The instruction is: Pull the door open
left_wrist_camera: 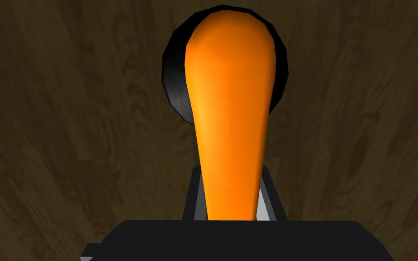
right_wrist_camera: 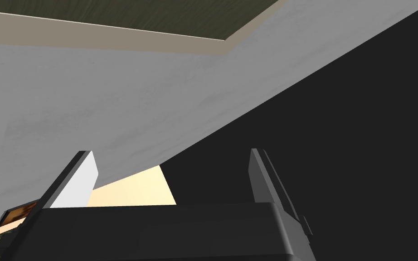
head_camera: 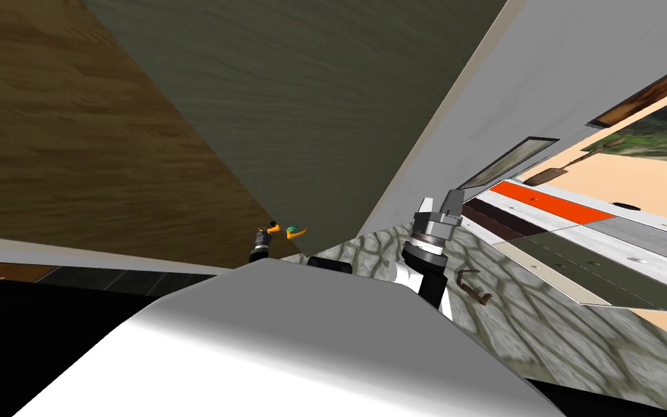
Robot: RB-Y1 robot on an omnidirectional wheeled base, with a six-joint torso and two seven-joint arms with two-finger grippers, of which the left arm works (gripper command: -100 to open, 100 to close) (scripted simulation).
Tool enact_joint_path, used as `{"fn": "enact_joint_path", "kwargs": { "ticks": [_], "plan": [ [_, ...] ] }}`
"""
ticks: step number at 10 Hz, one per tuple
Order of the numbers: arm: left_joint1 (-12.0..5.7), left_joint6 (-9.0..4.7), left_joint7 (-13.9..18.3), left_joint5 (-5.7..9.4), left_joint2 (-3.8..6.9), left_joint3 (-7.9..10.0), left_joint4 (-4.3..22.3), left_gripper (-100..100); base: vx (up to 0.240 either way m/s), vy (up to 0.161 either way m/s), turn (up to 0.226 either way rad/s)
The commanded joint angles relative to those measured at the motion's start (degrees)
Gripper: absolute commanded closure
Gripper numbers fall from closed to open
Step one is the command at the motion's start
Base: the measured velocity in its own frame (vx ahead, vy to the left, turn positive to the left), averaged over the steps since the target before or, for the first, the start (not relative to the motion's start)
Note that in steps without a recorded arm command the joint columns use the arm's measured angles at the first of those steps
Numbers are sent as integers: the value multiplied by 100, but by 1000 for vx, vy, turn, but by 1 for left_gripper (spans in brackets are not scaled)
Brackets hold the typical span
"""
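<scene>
A brown wooden door rises at my left, and it is also the surface behind the hand in the left wrist view. Its orange lever handle sits on a black round base. My left gripper is shut on the lever, one grey finger pressed to each side. In the head view the same gripper meets the orange handle just above my chest. A teal knob shows beside it, at the foot of a dark olive panel. My right gripper is open and points at a grey wall.
A grey wall with picture frames runs to the right. Low furniture with orange, dark and grey stripes lies along it. A small brown object rests on the stone-patterned floor. My right arm stands near the doorway's pale frame.
</scene>
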Motion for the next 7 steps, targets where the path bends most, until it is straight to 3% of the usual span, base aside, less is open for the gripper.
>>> {"fn": "enact_joint_path", "kwargs": {
  "ticks": [1,4,5,7],
  "plan": [
    [3,-10,-3,3,12,11,-3,100,-21,13,-25],
    [3,-10,-3,3,12,11,-3,100,-4,2,-4],
    [149,0,21,37,126,102,44,100,-133,32,94],
    [230,-11,52,40,190,126,53,100,-194,13,44]
  ]
}}
